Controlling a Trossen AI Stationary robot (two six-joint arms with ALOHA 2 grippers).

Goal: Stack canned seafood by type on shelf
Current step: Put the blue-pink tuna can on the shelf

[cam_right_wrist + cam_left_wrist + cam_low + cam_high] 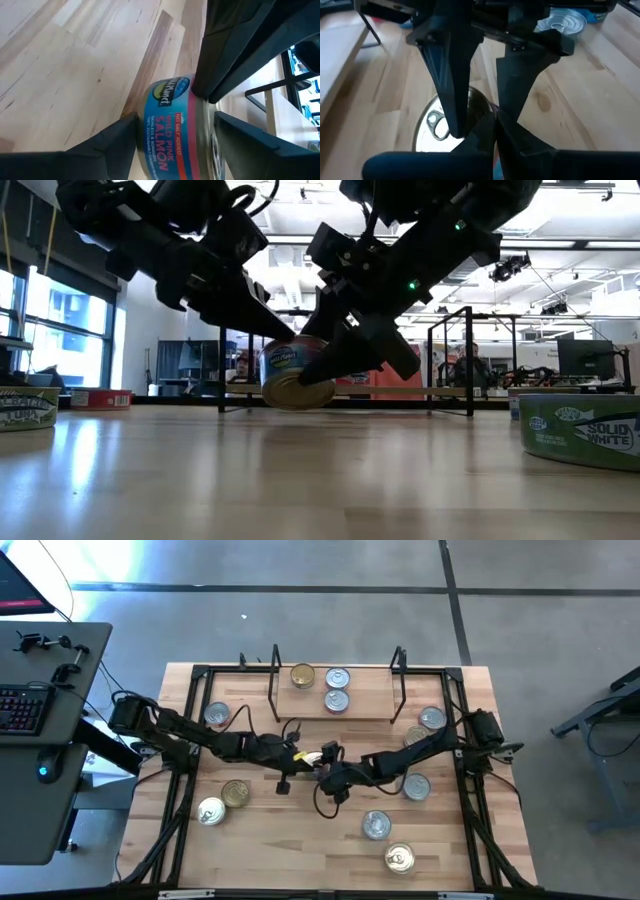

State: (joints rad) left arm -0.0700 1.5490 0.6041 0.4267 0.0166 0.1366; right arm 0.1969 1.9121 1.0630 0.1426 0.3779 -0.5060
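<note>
Low view: salmon tin (296, 376) hangs above the table, grasped by right tool (330, 370); left tool (275, 330) clenched.

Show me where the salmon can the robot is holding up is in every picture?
High view: the salmon can is mid-table, between the two tools, mostly hidden.
Low view: the can hangs tilted above the table, centre.
Left wrist view: its gold lid shows behind the dark fingers.
Right wrist view: its blue and pink label fills the lower middle.
Shared landmark: the shelf, seen behind the can in the low view.
</note>
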